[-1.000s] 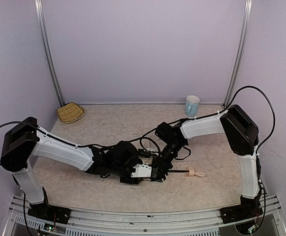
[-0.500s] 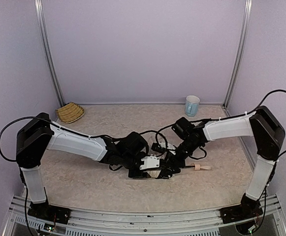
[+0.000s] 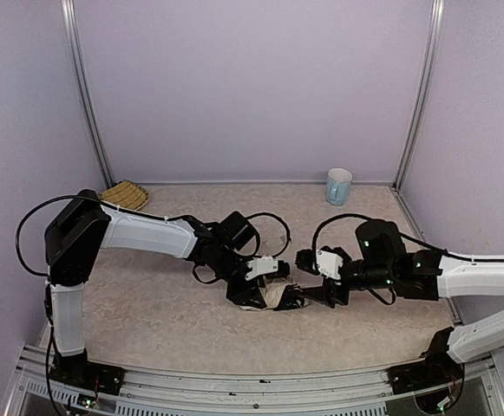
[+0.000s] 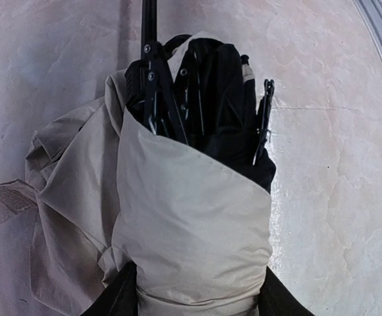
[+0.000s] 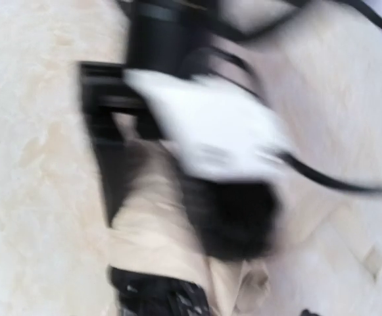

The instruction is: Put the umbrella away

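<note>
At the far left, against the back wall, a woven basket (image 3: 123, 198) sits on the table (image 3: 147, 321). The left arm reaches from that side toward the middle. The left gripper (image 3: 263, 299) is there, low over the tabletop, clamped on the umbrella (image 3: 279, 297). In the left wrist view its dark fingers (image 4: 115, 299) press from both sides on the cream canopy (image 4: 191, 217), which is bunched and crinkled, with loose folds spilling to one side. The black ribs (image 4: 204, 99) stick out of the fabric, and the thin black shaft (image 4: 149, 20) runs straight away from the gripper. From above, the umbrella lies near the table's centre with its long axis roughly left to right: canopy end in the left gripper, rib and shaft end pointing right. Just beside that end is the right gripper (image 3: 310, 297), on an arm raised above the table from the right. Its own view is badly blurred, showing only cream fabric (image 5: 151, 243) and dark shapes, so whether its fingers are apart or closed cannot be told. The handle cannot be made out. Farther right, at the back, stands a pale blue mug (image 3: 338, 185), well apart from the rest.
</note>
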You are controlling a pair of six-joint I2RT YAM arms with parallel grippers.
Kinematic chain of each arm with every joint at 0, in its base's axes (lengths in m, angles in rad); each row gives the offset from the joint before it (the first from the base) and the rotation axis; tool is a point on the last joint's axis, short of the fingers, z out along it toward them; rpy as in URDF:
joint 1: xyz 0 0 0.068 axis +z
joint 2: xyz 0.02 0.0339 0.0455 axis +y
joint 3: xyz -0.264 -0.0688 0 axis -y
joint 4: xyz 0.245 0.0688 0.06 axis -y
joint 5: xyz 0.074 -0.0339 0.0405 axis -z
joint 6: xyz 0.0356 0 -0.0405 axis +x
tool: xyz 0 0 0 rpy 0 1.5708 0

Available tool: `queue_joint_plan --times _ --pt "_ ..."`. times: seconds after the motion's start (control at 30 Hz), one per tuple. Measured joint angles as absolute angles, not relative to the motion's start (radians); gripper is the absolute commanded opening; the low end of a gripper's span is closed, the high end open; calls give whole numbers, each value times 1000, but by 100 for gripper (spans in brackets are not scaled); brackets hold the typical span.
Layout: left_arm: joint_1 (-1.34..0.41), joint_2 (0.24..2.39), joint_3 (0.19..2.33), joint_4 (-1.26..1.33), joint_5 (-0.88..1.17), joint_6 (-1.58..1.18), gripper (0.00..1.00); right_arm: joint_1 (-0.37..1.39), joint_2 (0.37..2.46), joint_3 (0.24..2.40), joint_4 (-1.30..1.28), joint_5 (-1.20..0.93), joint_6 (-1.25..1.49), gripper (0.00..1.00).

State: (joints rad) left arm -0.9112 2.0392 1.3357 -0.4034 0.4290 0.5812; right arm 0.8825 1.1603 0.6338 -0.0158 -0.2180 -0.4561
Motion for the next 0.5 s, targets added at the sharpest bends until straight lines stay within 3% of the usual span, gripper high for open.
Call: queue_joint_plan --times 0.2,0.5 --pt "-886 2090 1401 -484 524 578 38 1108 1249 596 82 -20 -587 77" --pt "-884 2127 1444 -549 617 585 36 1125 1588 730 71 193 -738 79"
